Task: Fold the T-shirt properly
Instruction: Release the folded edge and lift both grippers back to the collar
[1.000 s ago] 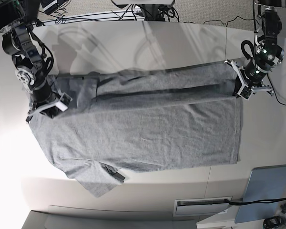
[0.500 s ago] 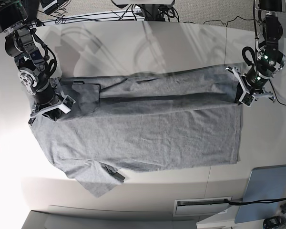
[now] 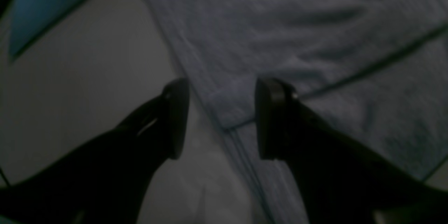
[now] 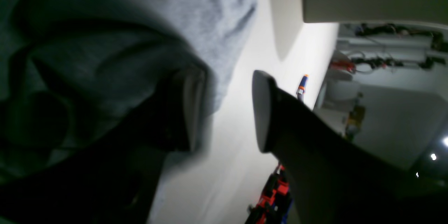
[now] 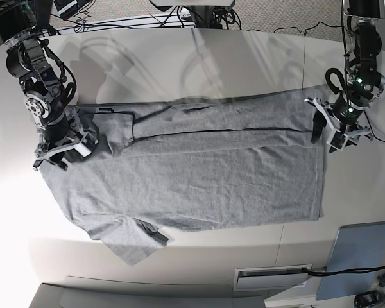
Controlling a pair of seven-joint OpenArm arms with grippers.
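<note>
The T-shirt [image 5: 199, 173] lay flat between both arms; left fingers [image 3: 269, 119] gaped astride its hem, right fingers [image 4: 262, 112] gaped too, one half-buried in cloth.

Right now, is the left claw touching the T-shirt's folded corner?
Cannot tell. The left wrist view shows the left claw open, its jaws straddling the folded corner of the T-shirt, but whether either fingertip rests on the cloth is unclear in that dark, blurred picture.

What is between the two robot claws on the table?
The grey T-shirt stretches all the way between the left gripper and the right gripper. The base view shows this best.
</note>
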